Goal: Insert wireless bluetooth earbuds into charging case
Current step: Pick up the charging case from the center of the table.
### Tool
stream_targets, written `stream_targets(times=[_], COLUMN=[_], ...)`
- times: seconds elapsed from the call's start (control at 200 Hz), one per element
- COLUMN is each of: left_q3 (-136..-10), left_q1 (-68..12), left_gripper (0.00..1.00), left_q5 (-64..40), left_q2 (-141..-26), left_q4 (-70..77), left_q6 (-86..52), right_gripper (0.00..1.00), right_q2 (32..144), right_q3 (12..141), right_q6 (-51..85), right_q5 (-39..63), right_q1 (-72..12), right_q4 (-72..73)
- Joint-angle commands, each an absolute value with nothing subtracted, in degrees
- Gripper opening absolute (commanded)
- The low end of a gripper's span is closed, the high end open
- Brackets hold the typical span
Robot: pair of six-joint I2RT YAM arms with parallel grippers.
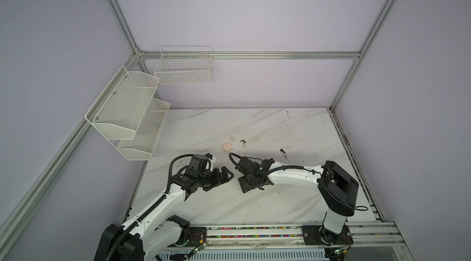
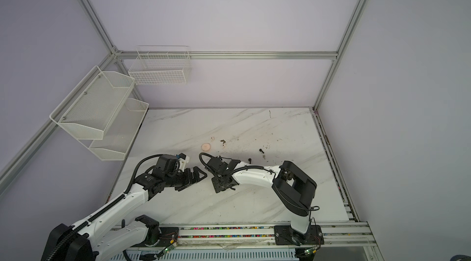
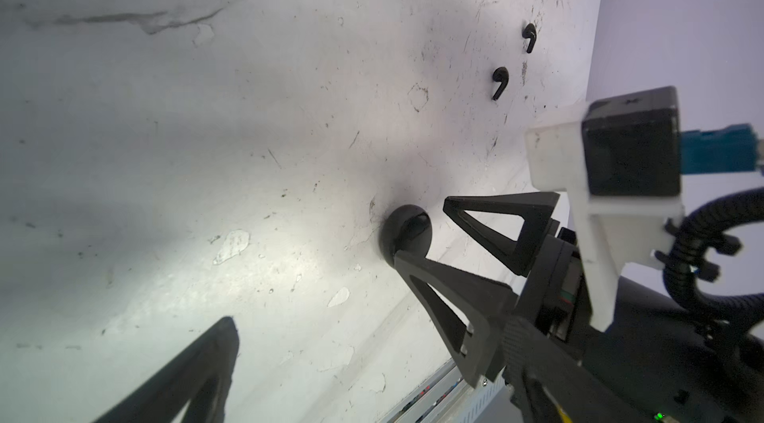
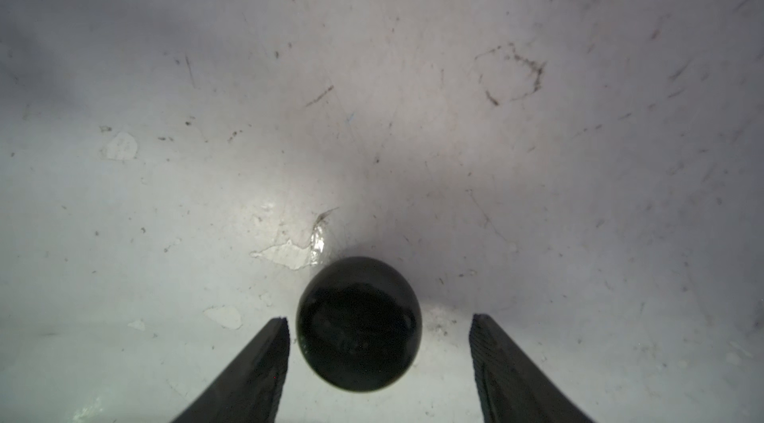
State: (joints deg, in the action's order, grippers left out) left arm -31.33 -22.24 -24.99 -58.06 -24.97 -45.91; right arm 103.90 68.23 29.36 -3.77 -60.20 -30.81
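Marble tabletop holds a round black case between the right hand's parted fingers; left hand beside the case gapes too; two black earbuds lie beyond.

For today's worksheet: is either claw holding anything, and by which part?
Nothing is held: the right claw straddles the black case, jaws open; the left claw is empty.

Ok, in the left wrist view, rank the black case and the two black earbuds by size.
1. Black case: largest, though nearest the camera.
2. Earbud nearer the case and farther earbud: look alike, so tied.
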Motion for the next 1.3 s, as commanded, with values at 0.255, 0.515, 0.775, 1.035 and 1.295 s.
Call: stream_targets(times=[0.255, 0.515, 0.775, 1.035, 1.295], left_q3=[-28.6, -28.4, -28.4, -28.5, -28.5], left_q1=[-22.0, -22.0, -22.0, -22.0, -22.0], left_gripper=[1.00, 1.00, 1.00, 1.00, 1.00], left_q5=[-26.2, -26.4, -26.5, -26.5, -26.4], left_q2=[-57.6, -58.0, -58.6, -58.6, -58.4], left_q4=[-23.9, -23.3, -22.9, -22.7, -22.4], left_q6=[-46.1, -46.1, -45.7, -45.5, -45.5], right_gripper=[0.67, 0.60, 0.66, 0.65, 0.65], right_q2=[108.5, 108.8, 108.3, 109.1, 109.5], right_q3=[72.3, 71.3, 71.3, 71.0, 72.0], right_q6=[28.2, 28.1, 28.7, 30.1, 31.4], right_q5=[-5.5, -4.4, -3.5, -4.6, -5.2], right_q1=[-60.8, -61.1, -62.0, -62.2, -62.2], right_q4=[-34.1, -33.3, -34.9, -35.1, -35.1])
